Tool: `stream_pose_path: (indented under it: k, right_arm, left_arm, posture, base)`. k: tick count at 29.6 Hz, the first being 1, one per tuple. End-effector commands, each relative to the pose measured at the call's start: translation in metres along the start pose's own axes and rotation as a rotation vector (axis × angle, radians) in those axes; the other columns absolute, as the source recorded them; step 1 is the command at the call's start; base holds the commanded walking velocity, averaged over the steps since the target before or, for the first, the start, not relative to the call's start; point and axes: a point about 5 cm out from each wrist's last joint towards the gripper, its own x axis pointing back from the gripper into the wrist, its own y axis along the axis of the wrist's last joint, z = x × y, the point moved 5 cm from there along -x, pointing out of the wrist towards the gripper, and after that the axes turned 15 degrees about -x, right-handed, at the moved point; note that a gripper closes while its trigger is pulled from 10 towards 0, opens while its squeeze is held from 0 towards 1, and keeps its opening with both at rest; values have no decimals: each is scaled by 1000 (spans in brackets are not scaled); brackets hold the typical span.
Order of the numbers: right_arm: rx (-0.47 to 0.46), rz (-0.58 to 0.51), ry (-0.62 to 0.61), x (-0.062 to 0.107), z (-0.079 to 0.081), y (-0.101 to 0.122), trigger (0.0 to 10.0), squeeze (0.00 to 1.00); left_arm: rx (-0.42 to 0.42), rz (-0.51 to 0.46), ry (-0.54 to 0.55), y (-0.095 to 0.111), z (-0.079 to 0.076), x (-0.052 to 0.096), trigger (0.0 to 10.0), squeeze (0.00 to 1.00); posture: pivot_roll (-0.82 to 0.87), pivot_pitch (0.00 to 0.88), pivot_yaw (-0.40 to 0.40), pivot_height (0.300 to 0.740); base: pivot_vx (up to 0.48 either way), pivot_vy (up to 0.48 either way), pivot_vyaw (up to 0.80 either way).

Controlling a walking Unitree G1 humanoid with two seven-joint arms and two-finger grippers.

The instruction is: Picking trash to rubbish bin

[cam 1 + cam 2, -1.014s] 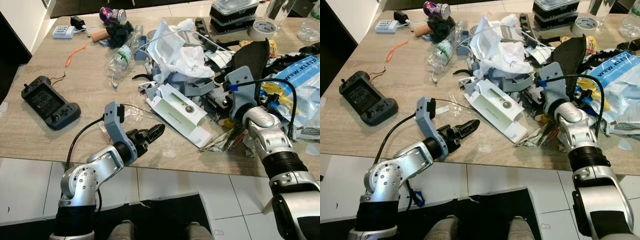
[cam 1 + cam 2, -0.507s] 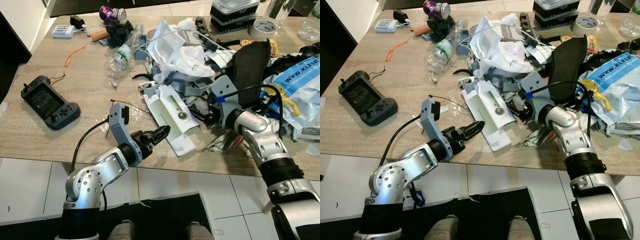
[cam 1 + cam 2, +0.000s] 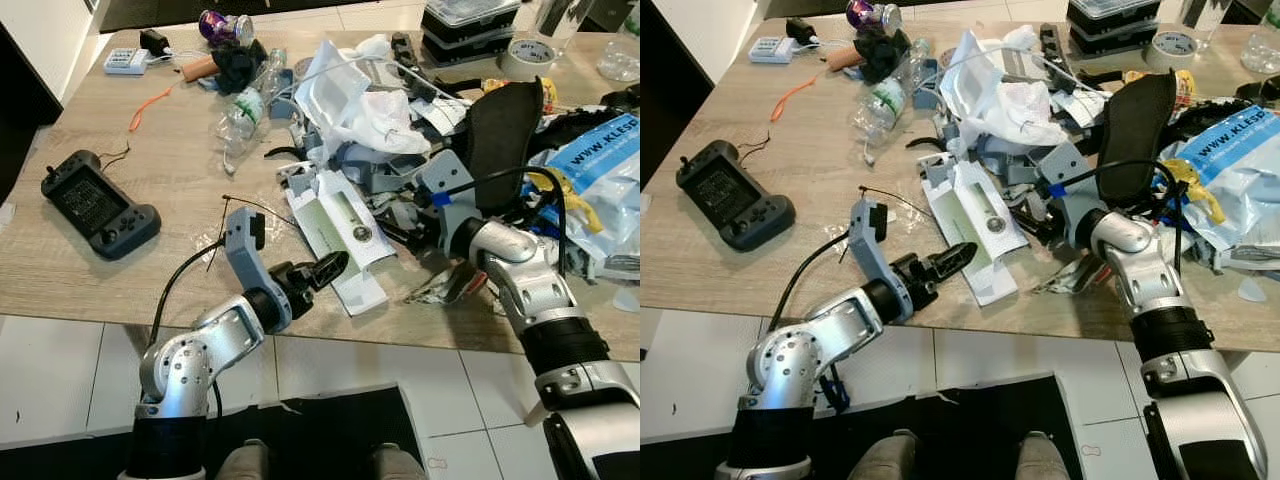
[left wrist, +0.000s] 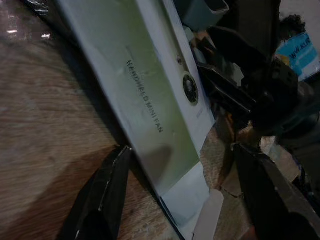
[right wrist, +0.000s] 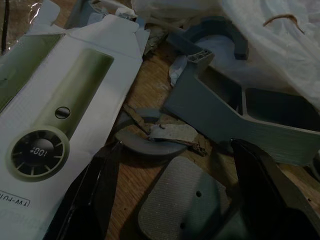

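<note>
A white and green mini-fan box (image 3: 340,228) lies flat on the wooden table (image 3: 150,250), its near end close to the front edge. My left gripper (image 3: 326,270) is open, low over the table, with that near end of the box (image 4: 150,100) between its two fingers without touching them. My right gripper (image 3: 1028,214) is open at the box's right side, over grey plastic scraps (image 5: 240,110), with the box's printed face (image 5: 45,135) beside it. Behind the box rises a heap of trash topped by a white plastic bag (image 3: 350,95).
A black game controller (image 3: 98,205) lies at the left. A crushed clear bottle (image 3: 245,105) is behind the box, and a crumpled foil wrapper (image 3: 450,287) sits under my right forearm. A blue printed bag (image 3: 600,165) and a black shoe sole (image 3: 500,120) are at the right.
The box's near end has swung left toward the table's front edge. My right gripper moved left along it. My left gripper advanced until its fingers straddle the box's end.
</note>
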Motion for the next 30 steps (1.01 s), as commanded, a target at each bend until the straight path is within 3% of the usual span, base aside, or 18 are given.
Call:
stream_pose_path:
  k: [1,6,20,21,22,30]
  right_arm:
    - [-11,19,16,0,7,-8,10000,0]
    - [-16,19,17,1,7,-8,10000,0]
    - [-50,-59,87,-2,20,10,10000,0]
    - [-49,-61,86,-2,20,11,10000,0]
    - [-48,-62,84,-2,20,11,10000,0]
    - [-50,-69,68,-2,17,13,10000,0]
  left_arm:
    - [18,151,67,-38,14,2,10000,0]
    - [-98,171,106,-33,17,-2,10000,0]
    - [-67,173,79,-39,9,-8,10000,0]
    - [-58,166,74,-38,8,-8,1608,0]
    - [-50,159,70,-38,8,-8,0,0]
    - [-41,150,73,-35,11,-10,0,0]
  posture:
    - [-21,286,86,740]
    - [-23,283,88,740]
    - [-25,269,84,740]
    - [-25,269,84,740]
    - [-25,265,84,740]
    - [-27,248,83,740]
  base:
    - [0,0,0]
    - [0,0,0]
    - [0,0,0]
    - [0,0,0]
    - [0,0,0]
    - [0,0,0]
